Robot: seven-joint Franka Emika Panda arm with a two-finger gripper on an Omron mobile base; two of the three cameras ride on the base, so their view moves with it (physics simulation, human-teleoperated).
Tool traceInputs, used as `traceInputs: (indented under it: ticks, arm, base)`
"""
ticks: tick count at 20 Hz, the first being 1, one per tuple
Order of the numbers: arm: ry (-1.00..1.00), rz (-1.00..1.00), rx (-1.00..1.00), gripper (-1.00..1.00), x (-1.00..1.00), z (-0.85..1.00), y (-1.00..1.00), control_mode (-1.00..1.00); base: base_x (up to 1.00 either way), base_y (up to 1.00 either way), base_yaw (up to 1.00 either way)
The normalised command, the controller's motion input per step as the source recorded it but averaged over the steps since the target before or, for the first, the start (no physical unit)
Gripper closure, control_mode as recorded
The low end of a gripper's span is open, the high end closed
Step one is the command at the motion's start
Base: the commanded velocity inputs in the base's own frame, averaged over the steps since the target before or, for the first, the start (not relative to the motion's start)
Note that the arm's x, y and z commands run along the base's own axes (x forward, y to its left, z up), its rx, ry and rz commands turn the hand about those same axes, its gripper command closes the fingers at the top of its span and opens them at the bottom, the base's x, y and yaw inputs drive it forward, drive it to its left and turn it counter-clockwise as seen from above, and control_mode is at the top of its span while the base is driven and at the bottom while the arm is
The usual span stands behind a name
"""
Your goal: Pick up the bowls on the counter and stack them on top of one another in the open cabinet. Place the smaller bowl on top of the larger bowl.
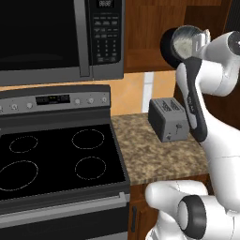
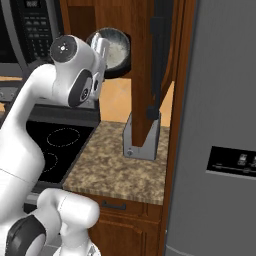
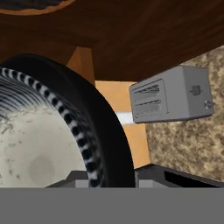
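Note:
The smaller bowl [image 1: 184, 43] [image 2: 115, 46] is up at the open cabinet [image 1: 149, 28], tipped on its side so its whitish speckled inside faces the cameras. My gripper [image 1: 202, 40] [image 2: 102, 49] is shut on its rim. The bowl's outside is glossy black. In the hand view the black curve is the smaller bowl's outer wall. The counter [image 1: 154, 157] [image 2: 120, 165] lies below.
A grey toaster [image 1: 168, 118] [image 3: 170, 98] stands on the counter against the wall. The open cabinet door [image 2: 147, 75] hangs edge-on in front of it. The microwave [image 1: 56, 37] and black stovetop [image 1: 56, 159] are to the left, a grey fridge [image 2: 225, 125] to the right.

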Motion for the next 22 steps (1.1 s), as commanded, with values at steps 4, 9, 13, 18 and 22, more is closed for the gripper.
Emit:
traceInputs:
  ticks: [4, 9, 13, 18, 22]
  arm:
    - [0.0, 0.0, 0.0, 1.0, 0.41, 0.12, 0.0, -1.0]
    - [0.02, 0.0, 0.0, 1.0, 0.53, 0.01, -0.02, -1.0]
    - [0.0, 0.0, 0.0, 1.0, 0.59, -0.01, -0.02, -1.0]
    - [0.0, 0.0, 0.0, 1.0, 0.66, -0.13, 0.0, -1.0]
    - [0.07, 0.01, 0.0, 1.0, 0.72, -0.1, 0.0, -1.0]
  base:
    - [0.0, 0.0, 0.0]
    - [0.0, 0.0, 0.0]
    - [0.0, 0.0, 0.0]
    - [0.0, 0.0, 0.0]
    - [0.0, 0.0, 0.0]
